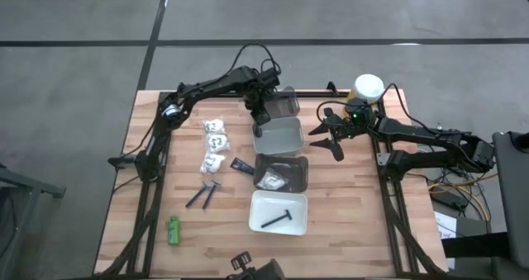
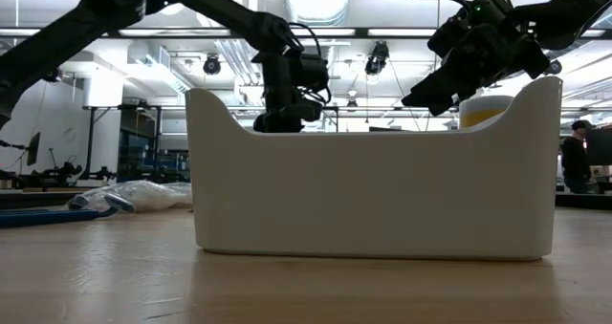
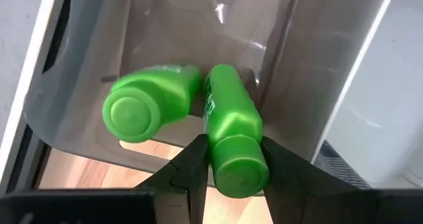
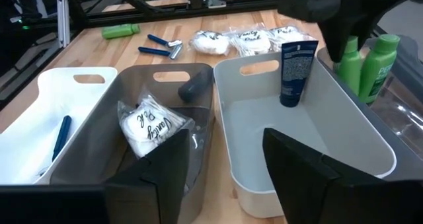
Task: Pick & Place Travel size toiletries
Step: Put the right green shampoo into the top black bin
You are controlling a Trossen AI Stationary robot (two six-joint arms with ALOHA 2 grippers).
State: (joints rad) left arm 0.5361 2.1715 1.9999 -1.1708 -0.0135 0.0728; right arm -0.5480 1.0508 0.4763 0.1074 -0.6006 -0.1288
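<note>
Left gripper point(image 3: 228, 174) clamps a small bright green plastic bottle point(image 3: 231, 135) over the clear tray point(image 1: 285, 104) at table 12 o'clock, beside a second green bottle point(image 3: 149, 102). Right gripper point(image 1: 331, 131) hovers at 2 o'clock, fingers apart.

I see a wooden table point(image 1: 347, 222), four trays in a row down its middle, clear tray point(image 1: 283, 103), light grey tray point(image 1: 279, 137), dark grey tray point(image 1: 296, 174), white tray point(image 1: 278, 213), yellow white-capped container point(image 1: 368, 88) near the far right edge, a person point(image 2: 578, 163) in the room behind.
</note>
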